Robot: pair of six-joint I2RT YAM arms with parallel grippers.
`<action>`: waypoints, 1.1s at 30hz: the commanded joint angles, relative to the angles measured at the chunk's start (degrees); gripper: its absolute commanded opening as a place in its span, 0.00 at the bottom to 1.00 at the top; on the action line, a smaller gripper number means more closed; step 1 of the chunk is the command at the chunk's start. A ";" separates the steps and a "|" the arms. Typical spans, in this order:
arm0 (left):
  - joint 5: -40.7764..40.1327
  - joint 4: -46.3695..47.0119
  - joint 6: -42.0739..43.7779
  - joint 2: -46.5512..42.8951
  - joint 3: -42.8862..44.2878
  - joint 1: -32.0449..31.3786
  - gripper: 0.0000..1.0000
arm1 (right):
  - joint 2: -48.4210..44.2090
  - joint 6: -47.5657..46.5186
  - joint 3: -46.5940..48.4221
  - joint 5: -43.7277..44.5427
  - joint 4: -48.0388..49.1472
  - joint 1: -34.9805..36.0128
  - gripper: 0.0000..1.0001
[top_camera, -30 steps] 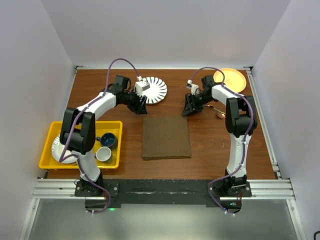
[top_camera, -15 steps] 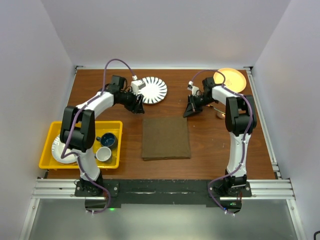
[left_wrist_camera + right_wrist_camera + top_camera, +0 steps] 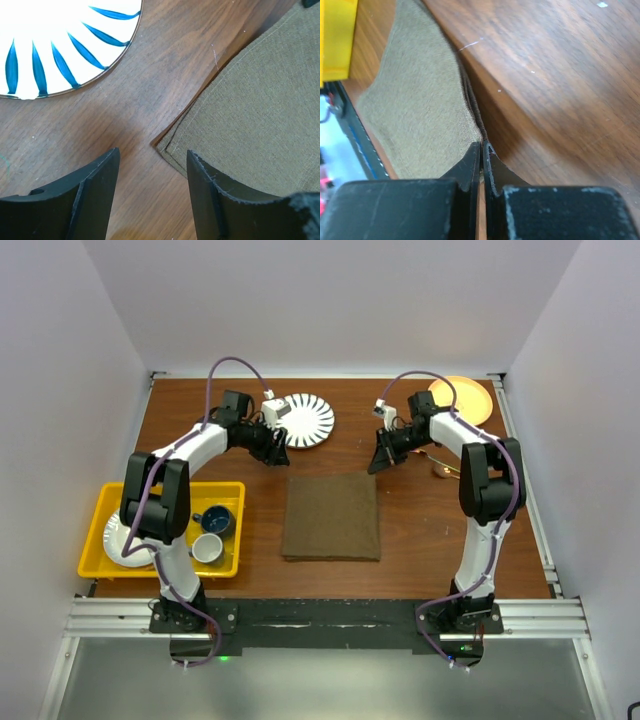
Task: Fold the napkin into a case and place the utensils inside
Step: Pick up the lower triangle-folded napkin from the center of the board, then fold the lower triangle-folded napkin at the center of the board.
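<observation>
The olive-brown napkin (image 3: pixel 331 516) lies folded flat in the middle of the table. My left gripper (image 3: pixel 279 454) hovers open just off its far left corner, and in the left wrist view that layered corner (image 3: pixel 165 146) sits between the two spread fingers (image 3: pixel 152 155). At the far right corner my right gripper (image 3: pixel 378 466) is shut, its tips (image 3: pixel 482 144) pinching the napkin's edge (image 3: pixel 420 100). A copper-toned utensil (image 3: pixel 442 469) and a thin silvery one (image 3: pixel 436 453) lie on the wood to the right of that gripper.
A white plate with blue stripes (image 3: pixel 305 420) sits behind the left gripper. An orange plate (image 3: pixel 462 397) is at the far right corner. A yellow tray (image 3: pixel 100 510) at the left holds a plate and two cups.
My right gripper has closed on the napkin's far right corner. The left gripper has moved a little to the left and stays open.
</observation>
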 commanded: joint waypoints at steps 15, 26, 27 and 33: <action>-7.23 20.30 22.84 -17.55 -14.42 -22.58 0.38 | -1.59 -10.04 1.58 3.74 -3.17 2.52 0.00; -20.17 37.62 41.58 -6.58 -15.66 -36.92 0.23 | -1.32 -9.95 1.06 1.80 -4.04 2.43 0.00; -20.08 37.70 42.37 -5.78 -15.39 -37.27 0.22 | -1.32 -10.04 0.97 1.72 -4.13 2.52 0.00; -20.17 40.95 43.60 -1.91 -15.30 -39.38 0.20 | -1.23 -9.78 0.88 1.19 -3.96 2.52 0.00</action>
